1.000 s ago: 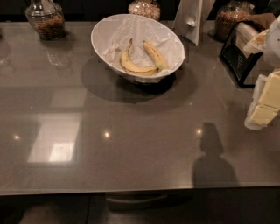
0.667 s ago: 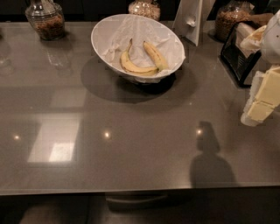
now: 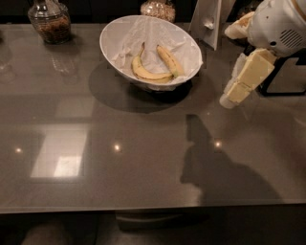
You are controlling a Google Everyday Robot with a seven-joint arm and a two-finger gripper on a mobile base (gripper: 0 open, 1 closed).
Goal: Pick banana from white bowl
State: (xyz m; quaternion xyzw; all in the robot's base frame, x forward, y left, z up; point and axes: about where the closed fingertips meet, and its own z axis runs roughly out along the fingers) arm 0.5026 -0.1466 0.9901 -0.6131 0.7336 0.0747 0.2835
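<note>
Bananas (image 3: 146, 74) in white bowl (image 3: 112, 40), hand (image 3: 229, 98) apart to their right, open

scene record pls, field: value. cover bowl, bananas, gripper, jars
white bowl: back centre of table, lined with crumpled paper
contents: curved banana and straighter banana, both lying on the paper
gripper: right of the bowl, over the table, pointing down-left, apart from bowl
jars: left jar at back left; second jar behind the bowl
task state: neither banana picked yet
</note>
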